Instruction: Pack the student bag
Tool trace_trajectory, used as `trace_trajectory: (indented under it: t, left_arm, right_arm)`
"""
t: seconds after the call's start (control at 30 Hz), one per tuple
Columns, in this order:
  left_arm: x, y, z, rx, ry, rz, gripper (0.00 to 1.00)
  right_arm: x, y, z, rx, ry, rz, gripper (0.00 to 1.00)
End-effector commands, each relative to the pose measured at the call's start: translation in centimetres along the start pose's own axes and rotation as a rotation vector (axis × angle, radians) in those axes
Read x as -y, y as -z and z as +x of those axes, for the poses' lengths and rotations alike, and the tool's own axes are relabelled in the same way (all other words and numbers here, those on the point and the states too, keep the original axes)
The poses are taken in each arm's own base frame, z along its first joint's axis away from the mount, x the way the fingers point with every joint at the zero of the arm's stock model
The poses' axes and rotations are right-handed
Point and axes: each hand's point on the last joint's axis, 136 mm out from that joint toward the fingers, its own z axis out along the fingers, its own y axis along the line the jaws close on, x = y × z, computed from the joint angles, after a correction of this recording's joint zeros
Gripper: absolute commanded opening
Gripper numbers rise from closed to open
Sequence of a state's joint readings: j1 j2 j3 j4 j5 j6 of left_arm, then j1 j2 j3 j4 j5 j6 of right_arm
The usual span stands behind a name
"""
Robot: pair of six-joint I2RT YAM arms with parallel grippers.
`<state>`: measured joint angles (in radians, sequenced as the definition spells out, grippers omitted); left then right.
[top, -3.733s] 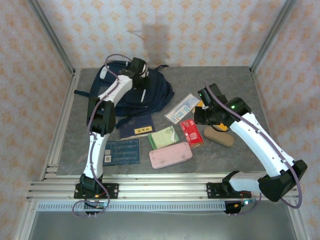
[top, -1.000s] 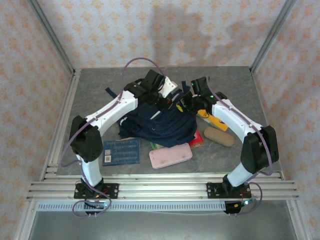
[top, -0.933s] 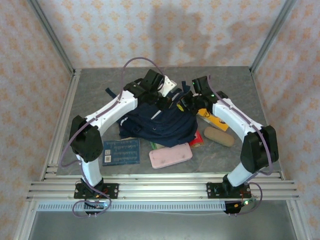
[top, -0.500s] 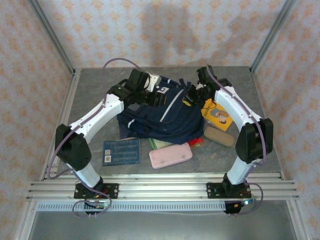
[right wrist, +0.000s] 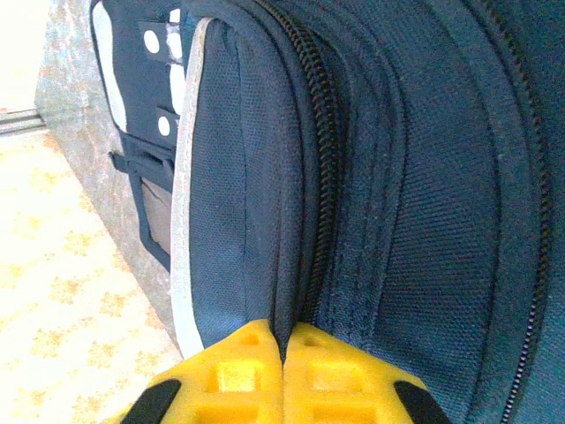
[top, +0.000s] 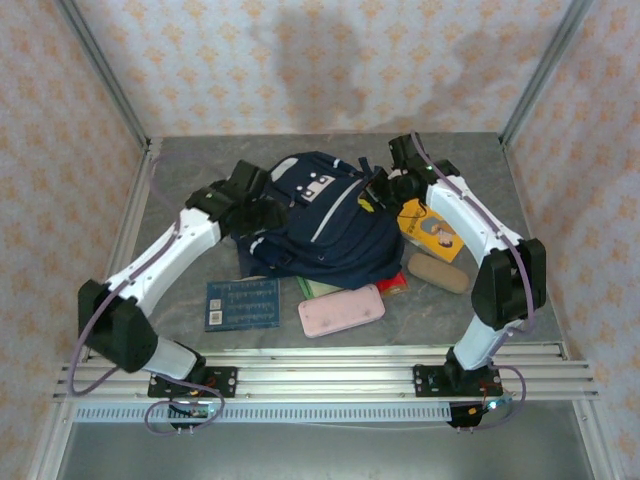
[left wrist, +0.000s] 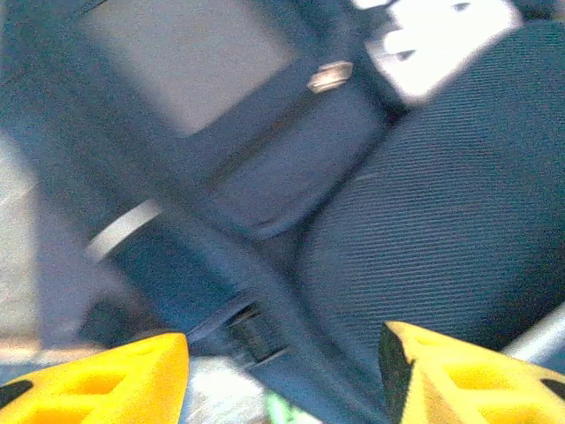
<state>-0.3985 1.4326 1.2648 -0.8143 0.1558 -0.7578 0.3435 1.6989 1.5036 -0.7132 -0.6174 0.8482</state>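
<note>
we read the clock on the top view, with 12 at the far wall and 6 at the arm bases. the student bag (top: pixel 320 225) lies at the middle of the table (top: pixel 180 160), its long axis running roughly 11 to 5, with the white-patched end at 11. its 5 o'clock end overlaps the flat items by the pink case (top: pixel 341 310).

the right gripper (top: pixel 372 198) sits on the bag's 2 o'clock shoulder. in its wrist view the right gripper (right wrist: pixel 284 353) has its fingertips pressed tight together where the zipper line of the bag (right wrist: pixel 397 177) runs into them. we cannot tell whether a pull tab or fabric is pinched there.

the left gripper (top: pixel 265 213) stands just off the bag's 9 o'clock flank. from its wrist the left gripper (left wrist: pixel 282 380) has its fingers well apart with nothing between them, and the blurred navy cloth of the bag (left wrist: pixel 424 177) lies straight ahead at its 3 o'clock.

we judge that the coming move turns on that zipper line. the right arm is already on it, while the left must reach in toward 3 o'clock for a fresh hold.

a second ago both arms met over the bag and held it bunched up, the left clamped shut. now the left has let go and drawn back toward 9 o'clock, and the bag has settled flatter with its patched panel showing. a few seconds ago it lay off at 11 o'clock, clear of the flat items.
</note>
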Motion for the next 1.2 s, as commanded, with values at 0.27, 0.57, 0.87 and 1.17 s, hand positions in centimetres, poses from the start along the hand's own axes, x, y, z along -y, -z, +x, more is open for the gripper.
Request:
trace_trajectory:
  t: [0.27, 0.57, 0.87, 1.17]
  left_arm:
    - [-7.0, -5.7, 4.1, -0.079, 0.253, -0.197, 0.13]
    - [-0.8, -9.3, -2.4, -0.059, 0.096, -0.175, 0.30]
    - [6.0, -10.3, -8.8, 0.013, 0.035, -0.054, 0.48]
    - [-0.8, -0.2, -12.5, 0.235, 0.180, -0.228, 0.58]
  right_arm:
    - [-6.8, 5.1, 0.8, 0.051, -0.023, -0.200, 0.00]
    - [-6.4, 5.7, 1.8, 0.047, -0.054, -0.209, 0.00]
    - [-6.3, 3.7, 4.9, -0.014, -0.054, -0.195, 0.00]
    - [-11.9, -1.5, 6.5, 0.050, -0.163, -0.285, 0.00]
